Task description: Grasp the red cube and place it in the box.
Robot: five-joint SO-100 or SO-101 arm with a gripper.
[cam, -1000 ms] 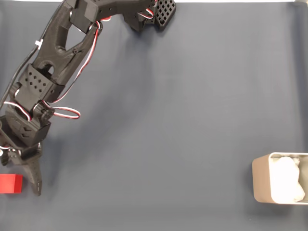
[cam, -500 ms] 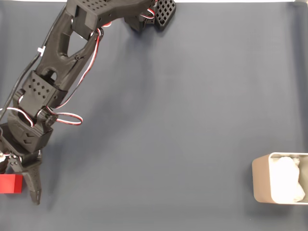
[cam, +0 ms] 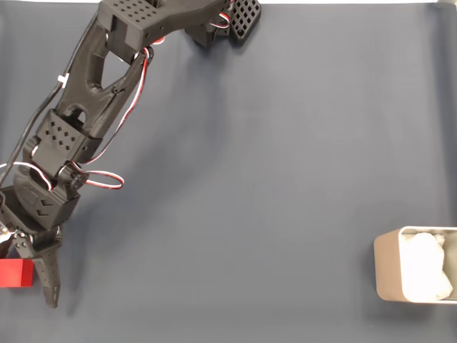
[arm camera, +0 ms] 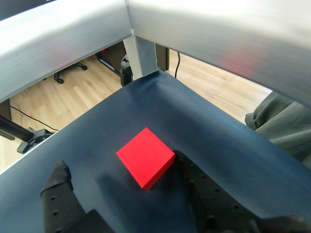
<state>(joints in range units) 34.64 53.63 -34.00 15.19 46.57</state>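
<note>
A dark blue-grey cloth (cam: 285, 179) covers the table, smooth and bare across its middle. In the wrist view the cloth runs up to a corner framed by brushed metal rails (arm camera: 131, 24); beyond it lies a light wooden floor (arm camera: 73, 82) with chair castors and a cable, and a grey sleeve (arm camera: 282, 121) at the right edge.

The red cube (cam: 16, 272) sits at the left edge of the cloth, near the lower left corner. The box (cam: 385, 275) stands at the right edge, near the lower right corner, well apart from the cube, with crumpled white paper inside.

The gripper (arm camera: 121, 182) is spread wide around the cube, one finger (arm camera: 60, 189) apart from it, the other just beside its right corner; it grips nothing.

Since a second ago the arm (cam: 86, 107) has reached further toward the lower left corner, and the finger tip now lies lower past the cube. Cube and box have not moved.

No writing or labels can be read.
</note>
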